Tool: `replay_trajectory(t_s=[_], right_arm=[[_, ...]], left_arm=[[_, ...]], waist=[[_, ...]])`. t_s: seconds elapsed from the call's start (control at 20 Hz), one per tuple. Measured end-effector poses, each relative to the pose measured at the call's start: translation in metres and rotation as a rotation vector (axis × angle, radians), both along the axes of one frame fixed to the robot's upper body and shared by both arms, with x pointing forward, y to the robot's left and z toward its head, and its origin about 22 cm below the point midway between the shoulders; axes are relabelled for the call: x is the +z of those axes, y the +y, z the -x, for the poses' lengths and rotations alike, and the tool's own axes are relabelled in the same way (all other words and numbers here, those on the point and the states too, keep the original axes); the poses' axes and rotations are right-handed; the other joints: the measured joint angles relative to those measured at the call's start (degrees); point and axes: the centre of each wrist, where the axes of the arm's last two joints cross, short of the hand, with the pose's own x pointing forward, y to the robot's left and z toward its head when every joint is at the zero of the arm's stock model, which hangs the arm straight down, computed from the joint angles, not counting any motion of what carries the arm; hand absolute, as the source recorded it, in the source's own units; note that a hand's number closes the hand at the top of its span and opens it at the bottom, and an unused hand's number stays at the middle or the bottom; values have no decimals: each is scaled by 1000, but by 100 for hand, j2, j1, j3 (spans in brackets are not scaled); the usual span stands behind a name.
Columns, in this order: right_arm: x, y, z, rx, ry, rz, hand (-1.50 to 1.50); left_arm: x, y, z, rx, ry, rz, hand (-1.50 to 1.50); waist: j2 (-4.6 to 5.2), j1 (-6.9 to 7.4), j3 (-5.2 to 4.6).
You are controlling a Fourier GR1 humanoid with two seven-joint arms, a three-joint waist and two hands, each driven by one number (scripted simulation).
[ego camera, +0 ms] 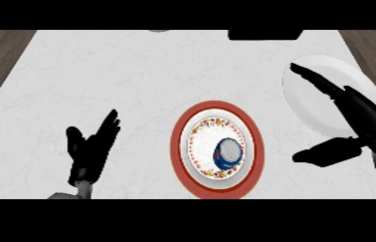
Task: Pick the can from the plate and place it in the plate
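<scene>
One counter carries three plates: a white plate at the right edge and a floral-rimmed plate on a red plate near the middle. Two hands show. The right hand hangs over the white plate, fingers straight, thumb spread, holding nothing. The left hand rests open at lower left, empty. One can, seemingly upright, stands inside the floral-rimmed plate.

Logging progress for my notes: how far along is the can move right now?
Nothing looks done: the can stands on the floral-rimmed plate. Nothing is in hand; the right robot hand is open over the white plate, and the left robot hand rests open at lower left. Grasping, lifting and placing on the white plate likely remain.
</scene>
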Motion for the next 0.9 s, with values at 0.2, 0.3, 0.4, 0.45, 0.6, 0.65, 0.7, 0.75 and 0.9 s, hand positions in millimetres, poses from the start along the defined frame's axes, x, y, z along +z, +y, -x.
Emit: replay_trajectory(t_s=[0.2, 0.3, 0.4, 0.45, 0.6, 0.65, 0.7, 0.75, 0.9], right_arm=[[8, 25, 12, 9, 60, 111, -150], [2, 40, 16, 9, 82, 138, -150], [1, 57, 21, 6, 94, 162, -150], [-1, 64, 19, -1, 98, 174, -150], [-7, 88, 27, -13, 111, 213, -150], [-10, 90, 28, -18, 121, 230, -150], [-14, 93, 25, -20, 136, 238, -150], [-15, 95, 23, -18, 150, 246, -150], [-22, 105, 25, -6, 191, 255, -150]], left_arm=[[4, 2, -6, -2, 8, -2, 0], [4, 4, -3, -6, 9, 2, 0], [2, -1, -5, -7, 7, 1, 0], [3, 1, -1, -5, 3, -1, 0], [0, 4, -2, -8, -2, 2, 0], [3, 5, -4, -7, -1, 2, 0], [3, 7, 0, -10, 0, 2, 0], [2, 8, -1, -11, 1, 3, 0], [1, 4, 2, -7, 1, 4, 0]], waist=[[8, 5, -4], [12, 20, -5], [14, 23, -3], [15, 36, -3], [16, 33, -2], [17, 32, -3], [17, 38, -2], [20, 38, -2], [21, 35, 0]])
